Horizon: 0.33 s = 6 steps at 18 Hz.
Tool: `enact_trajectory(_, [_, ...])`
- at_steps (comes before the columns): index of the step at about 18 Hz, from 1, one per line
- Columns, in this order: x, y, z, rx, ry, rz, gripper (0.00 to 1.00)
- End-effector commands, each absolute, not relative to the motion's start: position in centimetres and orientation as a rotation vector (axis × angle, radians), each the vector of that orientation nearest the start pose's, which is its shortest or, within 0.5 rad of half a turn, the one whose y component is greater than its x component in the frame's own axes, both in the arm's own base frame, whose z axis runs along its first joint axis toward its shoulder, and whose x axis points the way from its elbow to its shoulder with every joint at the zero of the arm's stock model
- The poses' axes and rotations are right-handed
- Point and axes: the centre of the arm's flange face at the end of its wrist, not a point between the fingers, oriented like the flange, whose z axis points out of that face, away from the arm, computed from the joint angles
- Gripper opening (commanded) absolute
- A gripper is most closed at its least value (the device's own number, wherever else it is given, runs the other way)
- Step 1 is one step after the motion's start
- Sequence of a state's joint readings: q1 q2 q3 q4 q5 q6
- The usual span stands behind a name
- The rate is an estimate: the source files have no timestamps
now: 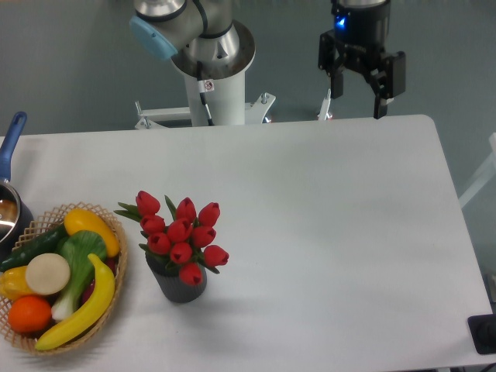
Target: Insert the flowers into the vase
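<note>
Standing in the vase [183,287] near the table's [333,232] front left, the flowers [180,232] are leaning a little toward the camera, red buds spreading wider than the dark mouth beneath them. The stems are hidden inside the vase and behind the heads; only a few green leaf tips are showing at the left and right of the bunch. The vase's rim is mostly covered by blooms, so just its lower wall is showing.

The gripper [358,99] is hanging high above the table's far edge, well apart from the flowers, its 2 fingers spread with nothing between them (a blue light is glowing on the wrist above). The arm's upper part is cut off by the top of the frame; its white base column [211,85] is standing behind the table.

A wicker basket [102,225] of fruit and vegetables is sitting just left of the vase, partly cut by the left edge. A pot with a blue handle [11,139] is running off the left edge, mostly out of view. A dark object [484,333] at the lower right corner is too cropped to identify.
</note>
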State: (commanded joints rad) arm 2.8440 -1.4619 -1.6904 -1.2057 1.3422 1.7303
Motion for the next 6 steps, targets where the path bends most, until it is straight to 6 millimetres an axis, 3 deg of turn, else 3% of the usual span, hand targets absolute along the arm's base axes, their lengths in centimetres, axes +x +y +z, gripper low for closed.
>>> enact_trajectory(6, [-40.57,28.99,52.48,-2.753,0.697,0.491,1.0])
